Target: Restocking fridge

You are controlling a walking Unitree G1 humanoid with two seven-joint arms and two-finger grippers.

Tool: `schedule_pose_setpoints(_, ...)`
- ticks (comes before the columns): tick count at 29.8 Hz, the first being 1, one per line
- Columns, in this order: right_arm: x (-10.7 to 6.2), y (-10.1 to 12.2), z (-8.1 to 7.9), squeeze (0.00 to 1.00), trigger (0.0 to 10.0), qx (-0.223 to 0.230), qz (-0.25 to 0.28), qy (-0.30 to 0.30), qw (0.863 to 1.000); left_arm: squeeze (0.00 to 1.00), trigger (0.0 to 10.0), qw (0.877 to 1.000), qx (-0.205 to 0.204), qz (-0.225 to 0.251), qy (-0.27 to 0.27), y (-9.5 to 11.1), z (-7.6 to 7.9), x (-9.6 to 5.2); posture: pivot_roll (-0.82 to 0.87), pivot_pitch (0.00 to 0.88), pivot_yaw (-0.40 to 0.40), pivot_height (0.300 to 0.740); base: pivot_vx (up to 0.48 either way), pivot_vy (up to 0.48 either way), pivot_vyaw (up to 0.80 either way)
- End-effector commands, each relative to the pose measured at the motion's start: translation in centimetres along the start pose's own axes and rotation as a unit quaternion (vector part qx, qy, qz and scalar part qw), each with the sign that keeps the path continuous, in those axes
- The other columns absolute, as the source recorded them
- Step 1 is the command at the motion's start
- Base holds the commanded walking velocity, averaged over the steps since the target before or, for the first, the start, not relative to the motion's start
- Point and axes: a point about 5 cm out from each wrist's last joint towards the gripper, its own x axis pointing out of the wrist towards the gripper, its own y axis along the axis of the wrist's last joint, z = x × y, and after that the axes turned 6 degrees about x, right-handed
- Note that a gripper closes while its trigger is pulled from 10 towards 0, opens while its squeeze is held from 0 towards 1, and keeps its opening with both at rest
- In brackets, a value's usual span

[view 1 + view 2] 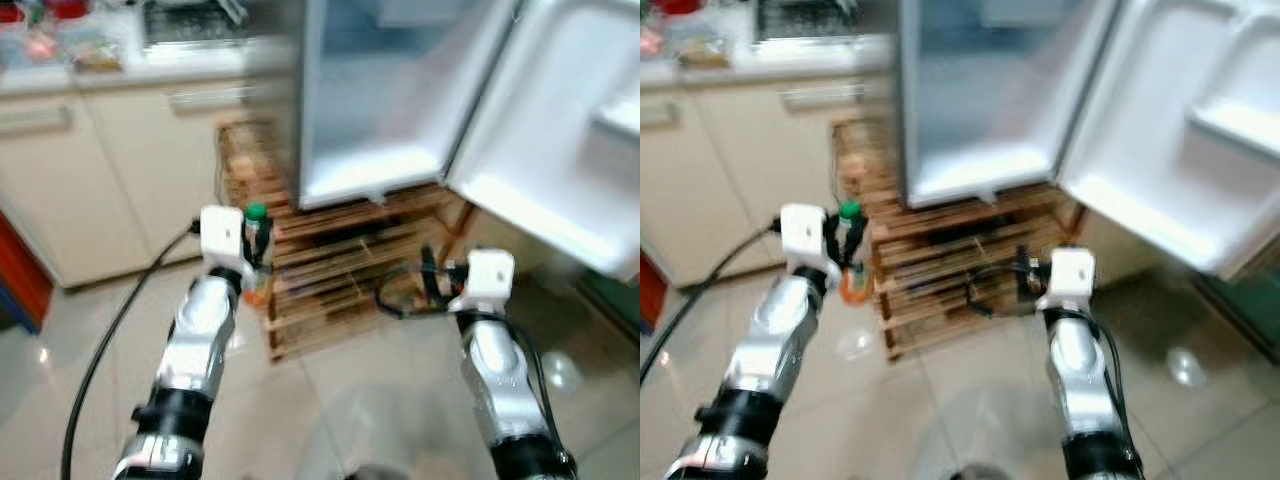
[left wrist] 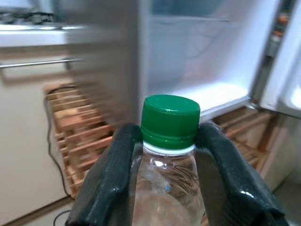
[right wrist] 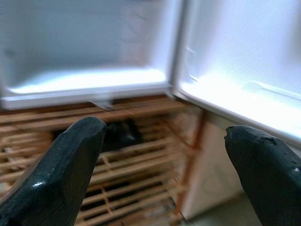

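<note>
My left gripper (image 1: 258, 245) is shut on a clear bottle (image 2: 167, 179) with a green cap (image 2: 170, 120), held upright in front of me. Its two black fingers (image 2: 110, 179) press the bottle's neck from both sides. The white fridge (image 1: 380, 90) stands ahead on a wooden pallet (image 1: 330, 265), its door (image 1: 570, 130) swung wide to the right and its lit inside bare. My right gripper (image 3: 164, 155) is open with nothing between its fingers, held out low toward the pallet below the fridge's bottom edge. The views are blurred.
Cream kitchen cabinets (image 1: 90, 170) and a worktop with a gas hob (image 1: 190, 25) run along the left. A black cable (image 1: 110, 330) trails over the glossy tiled floor (image 1: 340, 400). The open door's shelf (image 1: 1230, 125) juts out on the right.
</note>
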Motion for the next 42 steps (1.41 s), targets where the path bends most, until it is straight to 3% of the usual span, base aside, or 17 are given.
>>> schedule_pose_setpoints(1, -0.4, -0.3, 0.8, 0.0, 10.0, -0.004, -0.003, -0.016, 1.0, 0.0, 10.0, 1.0, 0.011, 0.015, -0.014, 0.9, 0.7, 0.6, -0.1, 0.0, 0.005, 0.74, 0.0, 0.0, -0.71)
schedule_pose_setpoints(6, -0.9, -0.9, 1.3, 0.0, 10.0, -0.009, -0.01, -0.023, 1.0, 0.0, 10.0, 0.999, -0.012, 0.029, -0.036, 1.1, 0.9, 0.8, -0.11, 0.0, 0.011, 0.74, 0.0, 0.056, -0.72)
schedule_pose_setpoints(10, -1.1, -1.3, 1.0, 0.0, 10.0, -0.012, -0.015, -0.018, 1.0, 0.0, 10.0, 0.999, 0.011, 0.025, -0.04, 1.1, 1.1, 1.1, -0.12, 0.0, 0.014, 0.74, 0.0, 0.48, -0.68)
schedule_pose_setpoints(16, -1.0, -1.1, 0.8, 0.0, 10.0, -0.015, -0.008, -0.014, 1.0, 0.0, 10.0, 0.998, 0.012, 0.037, -0.058, 1.8, 1.7, 1.9, -0.12, 0.0, 0.014, 0.74, 0.0, 0.477, 0.0)
schedule_pose_setpoints(42, -1.0, -1.1, 0.8, 0.0, 10.0, -0.015, -0.008, -0.014, 1.0, 0.0, 10.0, 0.998, 0.012, 0.037, -0.058, 1.8, 1.7, 1.9, -0.12, 0.0, 0.014, 0.74, 0.0, 0.472, 0.0)
